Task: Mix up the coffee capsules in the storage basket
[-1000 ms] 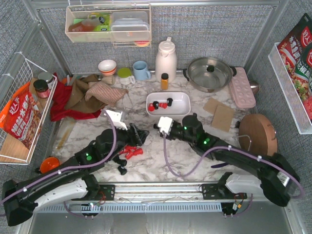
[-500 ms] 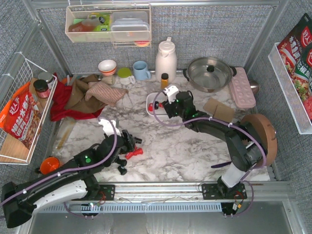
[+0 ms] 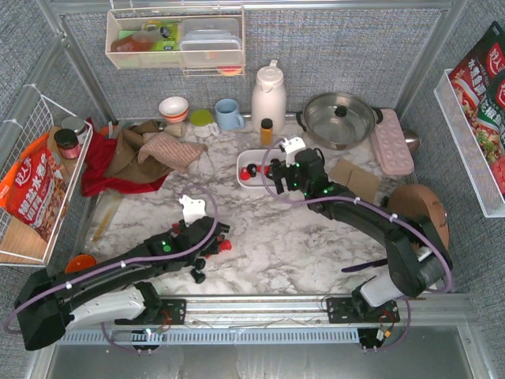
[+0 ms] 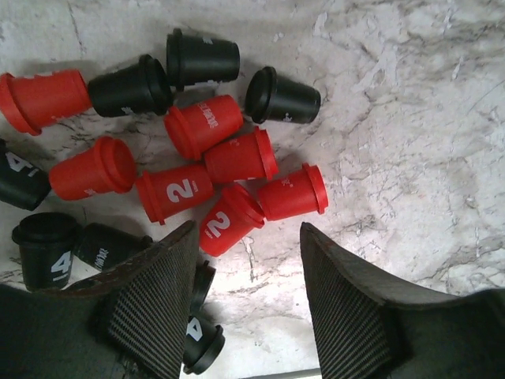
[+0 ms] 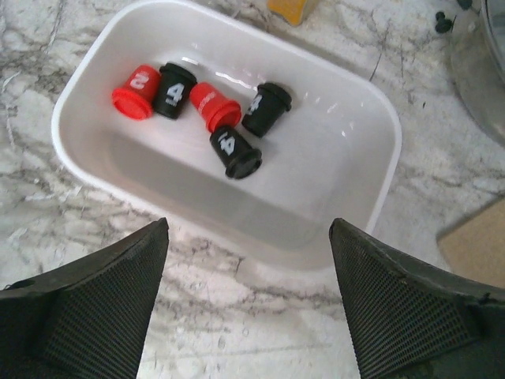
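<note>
Compared with a second before, the right gripper (image 5: pixel 248 237) had swung from just in front of the storage basket (image 5: pixel 323 158) to a spot above it. Its jaws now stood spread wide, released, with nothing between them. The top view back then showed four coffee capsules (image 5: pixel 235 152) in the basket; now there were five. The left gripper (image 4: pixel 248 235) had moved well down and a little sideways and still hung over the loose capsules. Its jaws were also parted and clasped nothing, though one red capsule lay just at the mouth of the gap.

Inside the basket lay two red capsules and three black, clustered in its left half, with the rest of its floor bare. Seven red and at least seven black lay scattered on the marble tabletop (image 4: pixel 410 118), in front of the basket, to its left and well apart from it. A few black ones were partly hidden behind a finger, so that count was uncertain.

The basket was white, glossy, shallow and rectangular with rounded corners, and it sat flat on the marble. The capsules were small cups with flared rims, most lying on their sides. Several red ones bore a white "2" and several black ones a "4".
</note>
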Available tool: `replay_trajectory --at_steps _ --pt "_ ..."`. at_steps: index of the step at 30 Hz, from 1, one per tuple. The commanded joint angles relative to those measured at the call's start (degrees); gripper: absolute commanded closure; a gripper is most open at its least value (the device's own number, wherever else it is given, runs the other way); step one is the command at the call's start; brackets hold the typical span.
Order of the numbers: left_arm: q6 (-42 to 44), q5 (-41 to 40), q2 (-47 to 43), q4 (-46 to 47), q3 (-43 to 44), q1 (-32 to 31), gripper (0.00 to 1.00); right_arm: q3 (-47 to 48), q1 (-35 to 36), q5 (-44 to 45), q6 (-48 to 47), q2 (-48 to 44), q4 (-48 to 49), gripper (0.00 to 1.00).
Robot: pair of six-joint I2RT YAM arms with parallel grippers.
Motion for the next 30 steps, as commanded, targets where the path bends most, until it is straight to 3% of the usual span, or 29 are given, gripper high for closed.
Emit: replay_trajectory --at_steps 1,6,11,16,30 --pt "1.2 3.4 2.4 0.7 0.0 0.0 0.39 -4.1 0.1 -2.8 2.9 -5.2 -2.8 0.14" --pt "5.4 8.9 7.2 5.2 0.9 0.0 0.43 -9.4 0.2 -6.3 5.1 -10.9 -2.9 0.19" --pt "15.4 13.1 12.1 14.3 -0.2 0.0 0.44 -12.6 0.2 -7.0 4.9 -12.5 -1.8 0.2" --pt "22.7 11.4 15.1 17.6 -0.3 0.1 0.45 -13.2 0.2 -8.1 4.8 -12.6 -1.6 0.21" --pt "22.1 15.7 19.0 17.7 -1.5 1.1 0.47 -13.1 0.2 -9.9 5.2 -12.9 -2.0 0.21"
